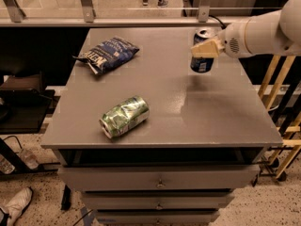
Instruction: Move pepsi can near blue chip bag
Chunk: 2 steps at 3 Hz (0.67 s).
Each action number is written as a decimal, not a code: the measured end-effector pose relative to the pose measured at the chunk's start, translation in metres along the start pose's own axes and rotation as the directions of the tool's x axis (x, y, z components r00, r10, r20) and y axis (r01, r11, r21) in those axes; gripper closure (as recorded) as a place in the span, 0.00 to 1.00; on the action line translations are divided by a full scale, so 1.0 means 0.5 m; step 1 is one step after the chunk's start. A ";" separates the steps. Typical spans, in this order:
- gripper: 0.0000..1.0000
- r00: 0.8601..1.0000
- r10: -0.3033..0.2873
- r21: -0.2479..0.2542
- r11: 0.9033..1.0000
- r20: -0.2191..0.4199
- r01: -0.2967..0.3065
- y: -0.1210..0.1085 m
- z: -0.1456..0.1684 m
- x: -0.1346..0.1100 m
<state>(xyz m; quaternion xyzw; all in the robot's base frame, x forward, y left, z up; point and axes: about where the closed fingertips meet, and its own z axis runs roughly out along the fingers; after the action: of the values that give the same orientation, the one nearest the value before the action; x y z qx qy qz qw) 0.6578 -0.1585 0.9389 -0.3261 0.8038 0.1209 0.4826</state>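
My tool (203,49) clenched on pepsi can (202,65), upright, right rear of bench (216,121). Blue chip bag (109,53) flat at left rear, well apart. Crushed green can (124,117) on its side, front left.

My arm (263,32) shows as a fat, smooth, off-white tube, rounded like a padded sleeve and brightest along its top. Near its end I see a small round patch of dark perforations. It narrows into the gripper (203,51), pale tan and wedge-shaped, clamped on the pepsi can (201,64) over the table's (211,121) far right side.
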 end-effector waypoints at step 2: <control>1.00 0.999 -0.033 -0.060 0.998 0.016 0.034 0.032 0.032 -0.029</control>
<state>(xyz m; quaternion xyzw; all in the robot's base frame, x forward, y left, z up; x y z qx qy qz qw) 0.6632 -0.1326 0.9413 -0.3529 0.7905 0.1395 0.4807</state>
